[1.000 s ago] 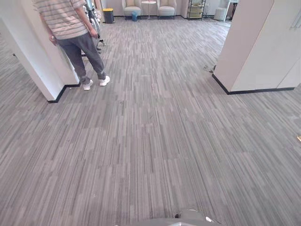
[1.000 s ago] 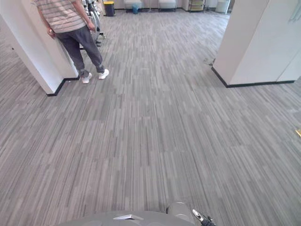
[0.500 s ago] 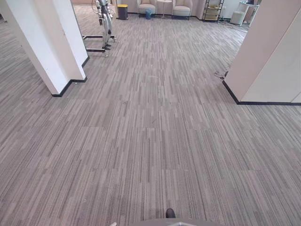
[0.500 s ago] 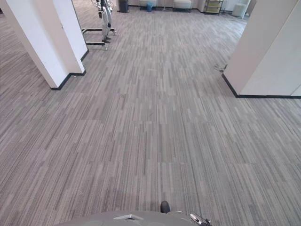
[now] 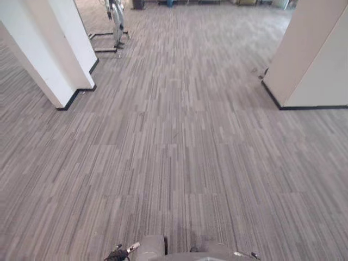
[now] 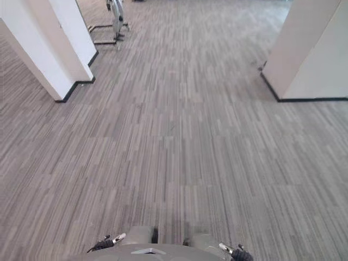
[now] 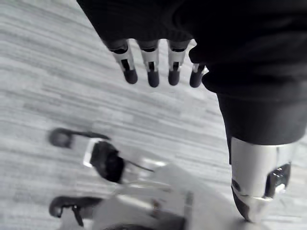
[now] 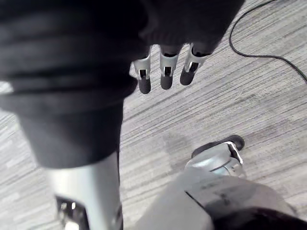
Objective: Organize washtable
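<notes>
At the upper left of the frame, a white square pillar with black skirting (image 5: pixel 54 49) is seen. Just right of it, at the top edge, a silver-grey machine on a dark floor frame (image 5: pixel 114 19) is set. The grey striped carpet floor (image 5: pixel 179 141) is spread across the middle of the frame. At the upper right, a second white pillar with black skirting (image 5: pixel 310 54) is placed.

At the bottom edge, left of centre, the left robot hand (image 7: pixel 152 60) is held above the carpet, its fingers straight and slightly spread, the thumb kept apart, nothing grasped. At the bottom edge, right of centre, the right robot hand (image 8: pixel 165 69) is held likewise, fingers straight, thumb apart, nothing pinched. Where the washtable stands cannot be told.
</notes>
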Robot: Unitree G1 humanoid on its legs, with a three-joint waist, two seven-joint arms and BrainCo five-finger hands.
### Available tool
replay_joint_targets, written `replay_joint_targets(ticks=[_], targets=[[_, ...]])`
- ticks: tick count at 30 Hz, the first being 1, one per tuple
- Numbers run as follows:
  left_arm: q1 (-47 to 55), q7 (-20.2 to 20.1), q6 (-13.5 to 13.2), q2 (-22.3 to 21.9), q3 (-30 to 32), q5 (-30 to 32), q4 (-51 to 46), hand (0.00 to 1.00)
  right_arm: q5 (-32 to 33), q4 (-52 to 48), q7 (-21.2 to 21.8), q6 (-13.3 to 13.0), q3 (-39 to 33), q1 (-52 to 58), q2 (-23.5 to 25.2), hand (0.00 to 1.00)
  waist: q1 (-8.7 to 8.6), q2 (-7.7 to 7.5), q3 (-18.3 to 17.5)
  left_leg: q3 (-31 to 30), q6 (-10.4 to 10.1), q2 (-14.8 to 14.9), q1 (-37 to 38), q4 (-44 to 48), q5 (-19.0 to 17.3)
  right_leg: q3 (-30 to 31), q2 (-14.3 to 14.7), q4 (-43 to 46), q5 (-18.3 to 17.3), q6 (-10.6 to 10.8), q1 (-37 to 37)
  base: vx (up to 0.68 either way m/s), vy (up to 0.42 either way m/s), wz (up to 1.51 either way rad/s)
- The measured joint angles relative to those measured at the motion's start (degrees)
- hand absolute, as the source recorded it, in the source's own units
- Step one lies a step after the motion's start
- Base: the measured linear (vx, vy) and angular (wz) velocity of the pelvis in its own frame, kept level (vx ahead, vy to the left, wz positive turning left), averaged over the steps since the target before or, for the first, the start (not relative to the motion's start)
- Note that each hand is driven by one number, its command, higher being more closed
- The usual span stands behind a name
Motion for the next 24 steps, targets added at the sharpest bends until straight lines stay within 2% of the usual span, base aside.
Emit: replay_joint_targets(ticks=[1, 2, 3, 4, 5, 6, 7, 8, 9, 10, 11, 12, 13, 14, 15, 16, 17, 18, 19, 20, 21, 22, 23, 24], targets=[[0.41, 0.03, 0.05, -0.12, 0.02, 0.00, 0.27, 0.00, 0.00, -0.03, -0.14, 0.00, 0.18, -0.19, -0.05, 0.00, 0.10, 0.17, 0.02, -0.06, -0.20, -0.31, -0.14, -6.26, 0.17, -0.02, -0.13, -1.01, -0.20, 0.12, 1.04, 0.30, -0.074, 0.17], [1.26, 0.05, 0.16, -0.44, 0.06, 0.00, 0.33, 0.00, 0.01, -0.13, -0.39, -0.02, 0.56, -0.36, -0.28, 0.00, 0.43, 0.46, -0.09, -0.89, -0.70, -0.90, 0.20, -16.79, 1.12, -0.08, -0.16, -2.79, -0.51, 0.08, 2.64, 0.33, -0.050, 0.08], [2.38, 0.06, 0.14, -0.84, 0.07, -0.02, 0.21, 0.00, 0.02, -0.69, -0.50, -0.05, 0.78, -0.50, -0.51, 0.00, 1.08, 1.04, -0.30, -2.11, -1.09, -0.99, 0.89, -27.85, 3.79, 0.06, 0.33, -4.96, -0.60, -0.03, 4.23, 0.44, -0.031, -0.03], [3.55, 0.08, 0.16, -1.65, 0.09, -0.18, 0.38, 0.00, 0.02, -2.15, -0.49, -0.51, 1.53, -0.58, -0.97, 0.00, 1.80, 2.19, -0.88, -3.97, -1.92, -0.60, 1.38, -40.20, 8.50, 0.64, 1.65, -7.91, -0.97, -0.33, 6.20, 0.55, 0.037, -0.26], [5.18, 0.18, 0.19, -2.63, 0.37, -1.19, 0.76, 0.00, 0.02, -2.24, -0.48, -0.85, 1.88, -1.50, -1.53, 0.00, 2.63, 3.14, -1.12, -4.52, -1.30, 0.01, 0.76, -43.65, 11.09, 1.42, 2.67, -8.66, -2.71, -0.24, 7.93, 0.55, 0.089, -0.32], [5.75, 0.18, 0.32, -2.92, 0.65, -1.40, 1.35, 0.00, 0.02, -2.31, -0.47, -0.91, 1.88, -1.86, -1.54, 0.00, 2.92, 3.15, -1.15, -4.15, -0.27, -0.05, -0.07, -43.14, 12.77, 1.58, 2.61, -8.36, -3.97, -0.13, 8.85, 0.62, 0.150, -0.40], [6.43, 0.11, 0.97, -2.97, 2.09, -1.66, 2.85, 0.00, -0.01, -2.64, -0.42, -1.03, 1.91, -1.92, -0.98, 0.00, 3.67, 1.23, -2.27, -2.67, 1.54, -1.07, -1.40, -38.91, 17.44, 2.72, 1.01, -6.82, -6.72, 0.64, 9.62, 0.77, 0.169, -0.36], [7.92, 0.01, 1.12, -2.09, 3.64, -2.11, 3.03, 0.00, -0.02, -3.85, -0.37, -1.15, 1.83, -0.27, 0.05, 0.00, 4.16, -1.01, -5.23, -0.23, 2.57, -3.32, -1.84, -35.93, 18.77, 3.39, -1.79, -5.16, -8.62, 2.07, 10.23, 0.80, 0.170, -0.29], [7.61, 0.15, 1.27, -1.61, 4.08, -2.11, 3.33, 0.00, -0.02, -4.22, -0.34, -1.39, 1.74, -0.30, 0.51, 0.00, 3.99, -2.26, -5.22, 0.37, 3.68, -4.61, -1.43, -34.58, 18.24, 3.91, -3.07, -2.08, -8.97, 2.73, 9.95, 0.80, 0.169, 0.00], [6.56, 0.18, 1.28, -0.67, 4.80, -2.13, 4.20, 0.00, -0.02, -4.15, 0.23, -1.25, 1.67, -0.43, 1.04, 0.00, 3.83, -3.63, -4.94, 1.44, 5.71, -6.46, 0.19, -32.48, 16.39, 5.16, -4.58, 8.07, -7.07, 5.36, 6.86, 0.68, 0.192, 0.21], [4.91, 0.18, 1.15, 0.13, 4.71, -2.11, 3.81, 0.00, -0.05, -3.97, 0.92, -1.16, 1.69, -0.75, 1.53, 0.00, 3.93, -3.89, -4.39, 2.35, 7.12, -7.21, 2.38, -30.75, 14.11, 5.20, -4.22, 18.62, 0.78, 5.46, 3.32, 0.63, 0.175, 0.24], [4.63, 0.09, 1.12, 0.76, 4.56, -2.15, 3.11, 0.00, -0.09, -3.99, 1.12, -1.18, 1.69, -0.76, 1.84, 0.00, 3.67, -3.75, -4.23, 2.28, 7.50, -7.42, 4.79, -31.27, 12.86, 4.23, -3.95, 23.58, 6.54, 4.67, 2.07, 0.52, 0.125, 0.28], [4.33, 0.06, 0.93, 0.99, 3.66, -2.18, 1.92, 0.00, -0.10, -4.00, 1.52, -1.23, 1.69, -0.45, 1.99, 0.00, 2.53, -3.79, -3.94, 1.08, 7.62, -7.78, 9.57, -33.56, 10.97, 2.14, -4.40, 29.76, 17.12, 4.37, 0.64, 0.44, 0.068, 0.37], [2.51, 0.00, 0.95, 1.66, 0.26, -2.37, 1.15, 0.00, -0.08, -3.99, 1.85, -1.49, 1.37, -0.31, 1.77, 0.00, 1.09, -3.91, -2.44, -0.16, 8.84, -8.41, 17.48, -36.62, 7.99, -0.07, -6.20, 41.19, 12.98, 1.59, -2.86, 0.44, 0.050, 0.30], [1.09, 0.07, 0.91, 1.69, -1.22, -2.79, 0.31, 0.00, -0.09, -3.97, 1.83, -1.39, 0.60, -0.08, 1.31, 0.00, 0.52, -2.66, -1.46, -0.96, 9.03, -7.67, 22.72, -38.26, 6.03, -1.36, -6.64, 44.39, 7.33, -0.18, -6.73, 0.29, 0.035, 0.11], [0.28, 0.06, 0.84, 1.64, -1.60, -2.97, 0.18, 0.00, -0.09, -3.96, 1.82, -1.35, 0.34, 0.03, 1.21, 0.00, 0.41, -2.37, -1.19, -1.08, 9.13, -7.34, 24.07, -38.93, 5.45, -1.66, -6.56, 44.06, 6.01, -0.22, -7.73, 0.05, -0.005, -0.05], [-2.34, 0.05, 0.60, 1.36, -2.74, -3.70, 0.06, 0.00, -0.06, -3.88, 1.82, -1.27, -0.83, 0.45, 0.81, 0.00, -0.26, -0.77, -0.36, -1.68, 9.06, -5.44, 28.53, -40.61, 3.44, -2.28, -5.60, 39.49, 2.28, 0.39, -11.64, -0.20, -0.004, 0.10], [-4.71, 0.08, 0.18, 1.16, -3.78, -4.45, -0.02, 0.00, 0.01, -3.81, 1.77, -1.22, -1.88, 0.71, 0.73, 0.00, -1.28, 0.19, 0.39, -2.42, 8.83, -3.43, 31.40, -41.32, 1.00, -2.08, -4.48, 28.81, 1.44, 2.15, -14.73, -0.30, 0.006, 0.21], [-5.87, 0.07, -0.11, 1.10, -4.71, -4.91, -0.43, 0.00, -0.02, -3.76, 1.74, -1.22, -2.77, 1.05, 0.79, 0.00, -2.10, 0.13, 0.31, -2.96, 8.35, -2.59, 31.94, -41.82, -0.77, -1.67, -4.21, 21.04, 2.69, 4.41, -15.84, -0.35, 0.011, 0.37], [-7.38, 0.05, -0.38, 1.04, -5.23, -5.36, -1.47, 0.00, -0.03, -3.29, 1.75, -1.18, -3.51, 1.31, 1.03, 0.00, -2.84, -0.04, -0.12, -3.86, 7.90, -2.15, 32.92, -41.77, -2.97, -1.16, -4.76, 8.45, 5.43, 8.58, -16.82, 0.04, -0.117, 0.49], [-9.11, -0.13, -1.47, 0.84, -5.51, -6.11, -2.99, 0.00, -0.12, -0.37, 1.70, -0.29, -5.94, 2.49, 1.59, 0.00, -3.41, -2.39, -0.12, -6.00, 8.46, -2.50, 36.04, -41.90, -7.48, -0.75, -6.98, -2.11, 15.77, 11.15, -17.88, 0.31, -0.197, 0.47], [-9.14, -0.13, -1.77, 0.03, -5.47, -6.11, -3.10, 0.00, -0.15, 0.76, 1.68, 0.17, -7.13, 2.77, 1.39, 0.00, -3.89, -1.89, -0.59, -6.61, 9.24, -1.03, 37.25, -41.81, -8.37, -0.49, -5.07, -0.15, 16.46, 8.69, -17.64, 0.71, -0.240, 0.35], [-8.91, -0.22, -1.88, -1.12, -5.31, -6.09, -2.90, 0.00, -0.24, 1.10, 1.52, 0.85, -9.43, 3.93, 1.61, 0.00, -3.89, -0.55, -1.10, -7.65, 8.10, 0.25, 37.36, -38.42, -8.02, -0.55, -3.43, 3.15, 12.49, 4.78, -17.74, 0.76, -0.229, 0.13], [-8.60, -0.51, -1.78, -2.42, -4.74, -6.10, -2.38, 0.00, -0.31, 1.17, 1.37, 1.34, -13.06, 4.05, 2.12, 0.00, -4.13, 0.06, -1.29, -9.61, 6.71, 0.86, 34.09, -28.93, -7.28, -2.22, -3.00, 6.06, 9.25, 3.24, -17.18, 0.72, -0.192, 0.11]])
